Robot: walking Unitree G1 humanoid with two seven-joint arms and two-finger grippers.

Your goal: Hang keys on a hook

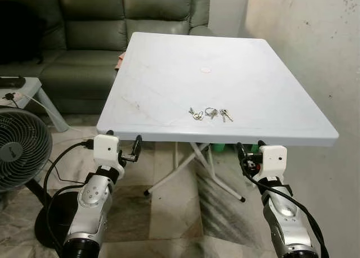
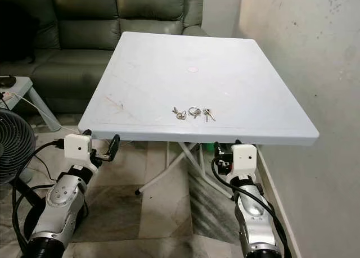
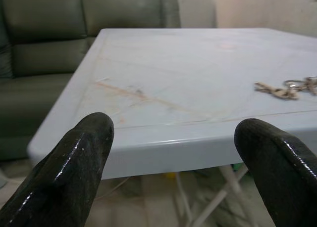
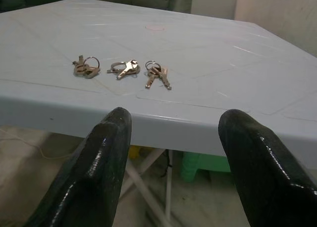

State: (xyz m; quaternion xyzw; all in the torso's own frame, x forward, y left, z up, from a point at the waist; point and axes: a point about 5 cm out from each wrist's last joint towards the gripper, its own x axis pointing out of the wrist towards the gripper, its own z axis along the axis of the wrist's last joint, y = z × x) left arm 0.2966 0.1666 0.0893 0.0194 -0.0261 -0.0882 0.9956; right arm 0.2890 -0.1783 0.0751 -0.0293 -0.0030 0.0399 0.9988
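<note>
Both tools hang just above the desk's near edge: left tool (image 1: 128,152) and right tool (image 4: 171,153), fingers spread wide, gripping nothing. Keys (image 4: 121,68) lie in three small bunches on the pale desk (image 1: 169,72) near its front edge. Right wrist view separates the bunches; left wrist view catches them only at its margin. Green sofa (image 1: 95,27) behind, fan (image 1: 19,148) left, wall right, marble floor.

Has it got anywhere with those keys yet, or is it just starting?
Just starting, it seems. Nothing looks done: the keys lie on the table in three small bunches. Both the left gripper and right gripper are open, holding nothing, just above the near edge. Grabbing and hanging remain.
</note>
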